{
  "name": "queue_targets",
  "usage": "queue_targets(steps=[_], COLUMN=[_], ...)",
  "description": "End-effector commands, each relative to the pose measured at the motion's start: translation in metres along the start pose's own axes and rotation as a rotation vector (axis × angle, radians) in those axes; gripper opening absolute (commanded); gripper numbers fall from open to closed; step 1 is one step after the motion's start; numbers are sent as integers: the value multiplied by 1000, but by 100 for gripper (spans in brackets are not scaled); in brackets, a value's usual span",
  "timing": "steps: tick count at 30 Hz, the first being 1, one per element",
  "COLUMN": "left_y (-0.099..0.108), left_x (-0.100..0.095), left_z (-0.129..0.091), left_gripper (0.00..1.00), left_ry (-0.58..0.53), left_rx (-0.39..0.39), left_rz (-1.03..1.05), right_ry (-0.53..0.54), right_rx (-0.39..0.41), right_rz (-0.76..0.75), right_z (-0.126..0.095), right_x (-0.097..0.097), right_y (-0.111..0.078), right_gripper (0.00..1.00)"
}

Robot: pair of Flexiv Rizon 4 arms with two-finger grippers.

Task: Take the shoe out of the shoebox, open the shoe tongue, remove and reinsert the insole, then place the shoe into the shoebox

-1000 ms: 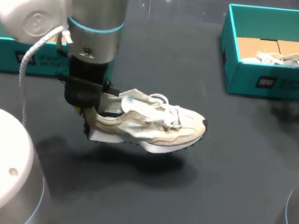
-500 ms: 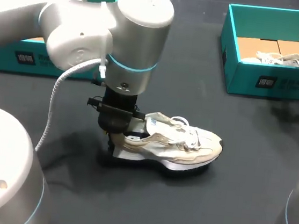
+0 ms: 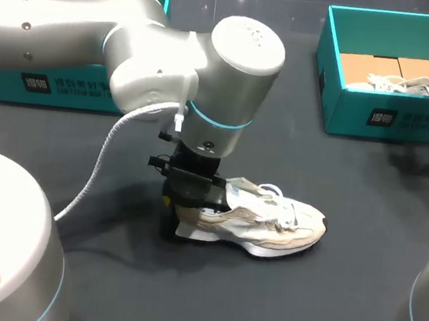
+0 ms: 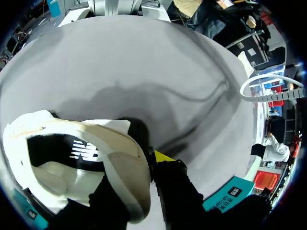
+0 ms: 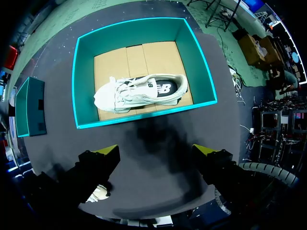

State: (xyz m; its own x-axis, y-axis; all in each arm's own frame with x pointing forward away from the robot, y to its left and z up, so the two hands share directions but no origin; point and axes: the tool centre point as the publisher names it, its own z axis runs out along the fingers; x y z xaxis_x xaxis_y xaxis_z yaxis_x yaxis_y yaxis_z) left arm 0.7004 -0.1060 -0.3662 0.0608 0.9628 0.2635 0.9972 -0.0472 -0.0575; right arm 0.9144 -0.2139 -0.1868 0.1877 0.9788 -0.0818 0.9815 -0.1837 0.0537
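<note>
At the centre of the table [image 3: 353, 300], the shoe [image 3: 277, 226] rests outside the far-left shoebox [image 3: 4, 67], heel [image 3: 182, 220] clamped by my left gripper, right gripper [image 5: 156, 152] wide open, empty; tongue, insole and reboxing seemingly remain.

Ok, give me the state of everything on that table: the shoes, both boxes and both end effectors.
Shoe on the table: upright, sole down, held at the heel.
Left end effector: shut on that shoe's heel.
Right shoebox: lidless, one shoe inside.
Second shoe: lying in that box, laced.
Right end effector: open, empty, above the table in front of that box.
Left shoebox: lidless, inside not visible.
</note>
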Motion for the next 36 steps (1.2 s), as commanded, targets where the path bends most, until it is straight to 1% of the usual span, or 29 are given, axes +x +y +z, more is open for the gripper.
queue_targets(steps=[1, 8, 14, 20, 27, 28, 29, 31, 33, 36], left_y=[5, 15, 18, 13, 12, 12, 13, 13, 13, 11], left_x=[-11, -8, -8, -9, -6, -6, -6, -5, -3, 0], left_z=[6, 6, 11, 17, 22, 23, 23, 23, 22, 16], left_gripper=[0, 0, 0, 0, 0, 7, 22, 33, 47, 66], left_ry=[23, 16, 18, 10, -4, -7, -11, -22, -26, -46], left_rx=[3, -4, -10, 1, 4, 2, 1, 0, -4, -15], left_rz=[-1, 13, 39, 51, 57, 58, 59, 63, 64, 66], right_ry=[1, 1, 1, 1, 1, 1, 1, 1, 1, 1], right_rx=[-1, -1, -1, -1, -1, -1, -1, -1, -1, -1], right_rz=[0, 0, 0, 0, 0, 0, 0, 0, 0, 0], right_z=[0, 0, 0, 0, 0, 0, 0, 0, 0, 0], right_x=[0, 0, 0, 0, 0, 0, 0, 0, 0, 0], right_y=[-1, -1, -1, -1, -1, -1, -1, -1, -1, -1], right_gripper=[100, 100, 100, 100, 100, 100, 100, 100, 100, 100])
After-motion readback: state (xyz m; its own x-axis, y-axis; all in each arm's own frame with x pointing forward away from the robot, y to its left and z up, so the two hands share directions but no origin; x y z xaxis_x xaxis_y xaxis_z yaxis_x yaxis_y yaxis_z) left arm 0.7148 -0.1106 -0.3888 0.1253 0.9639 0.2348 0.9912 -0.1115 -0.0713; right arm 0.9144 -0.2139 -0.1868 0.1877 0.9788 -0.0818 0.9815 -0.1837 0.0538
